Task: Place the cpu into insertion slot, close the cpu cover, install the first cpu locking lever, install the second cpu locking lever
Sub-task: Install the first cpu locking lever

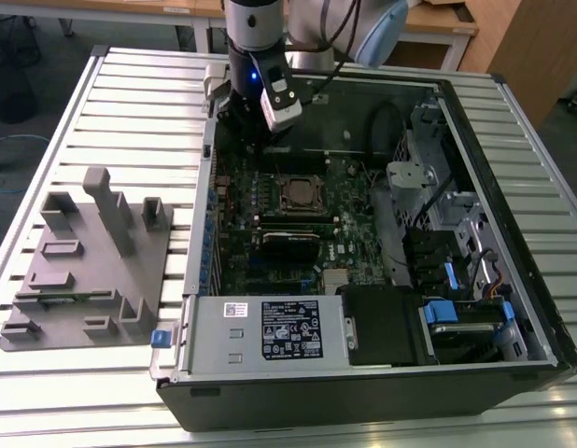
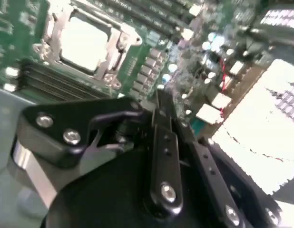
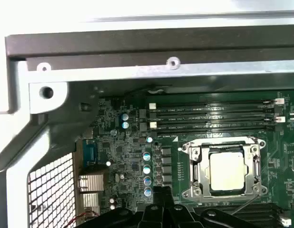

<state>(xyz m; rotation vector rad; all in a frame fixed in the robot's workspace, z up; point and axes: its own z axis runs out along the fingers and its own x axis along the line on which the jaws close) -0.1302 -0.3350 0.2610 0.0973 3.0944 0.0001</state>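
While the cpu (image 3: 226, 171) sits framed by the cpu cover (image 3: 196, 164), the hand (image 3: 160, 194) hangs clenched and empty just beside a row of capacitors (image 3: 147, 173); memory slots (image 3: 213, 110) run along the case wall (image 3: 137, 71).

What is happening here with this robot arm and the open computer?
A robot arm is working inside an open computer case. The cpu already lies in the insertion slot, and the cpu cover lies down around it. The gripper is shut, holds nothing and hovers over the board beside the slot. Whether the cover is locked, I cannot tell.
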